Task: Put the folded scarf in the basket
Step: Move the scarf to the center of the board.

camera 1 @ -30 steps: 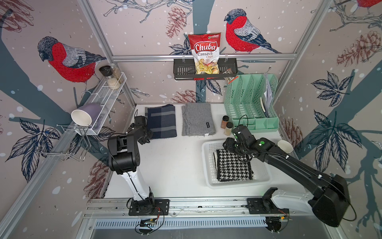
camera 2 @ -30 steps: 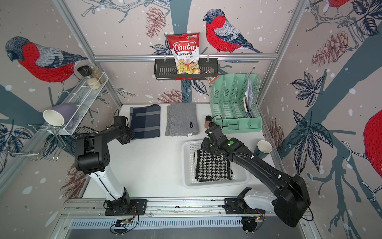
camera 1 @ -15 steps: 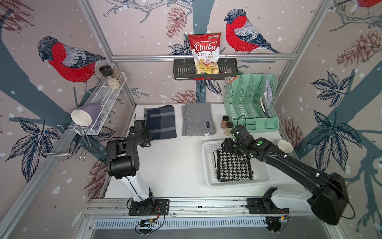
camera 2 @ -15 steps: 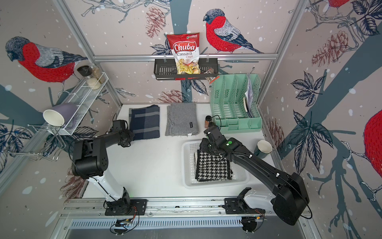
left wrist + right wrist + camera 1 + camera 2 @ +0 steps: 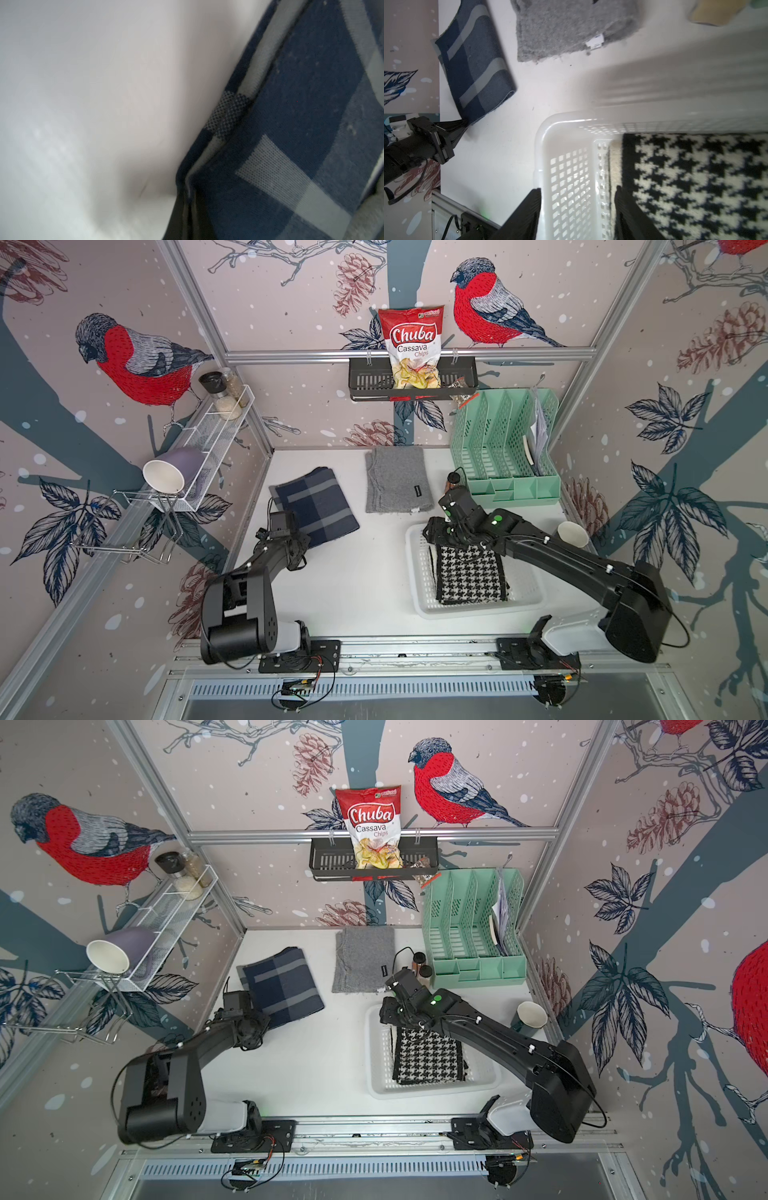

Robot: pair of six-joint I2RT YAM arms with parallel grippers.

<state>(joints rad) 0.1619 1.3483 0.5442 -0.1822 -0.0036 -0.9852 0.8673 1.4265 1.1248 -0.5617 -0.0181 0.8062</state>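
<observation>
A navy plaid folded scarf (image 5: 316, 506) (image 5: 282, 986) lies tilted at the table's left. My left gripper (image 5: 305, 549) (image 5: 266, 1023) (image 5: 190, 207) is shut on its near corner, as the right wrist view also shows. The white perforated basket (image 5: 478, 610) (image 5: 376, 1052) (image 5: 542, 133) sits at the right front with a black-and-white houndstooth scarf (image 5: 469, 576) (image 5: 695, 176) flat inside. My right gripper (image 5: 436, 537) (image 5: 578, 190) hangs open over the basket's far left corner. One of its fingers is outside the wall and one is inside, at the houndstooth scarf's edge.
A grey folded scarf (image 5: 397, 481) lies at the back middle. A mint-green file organiser (image 5: 503, 452) stands at the back right, with two small brown bottles (image 5: 422, 965) beside it. A dark green mug (image 5: 572, 534) stands by the right wall. A black rack with a chips bag (image 5: 411, 348) hangs on the back wall.
The left gripper has closed on the navy scarf's near corner and drawn it toward the front, turning it. The right gripper has moved a little to the left.
</observation>
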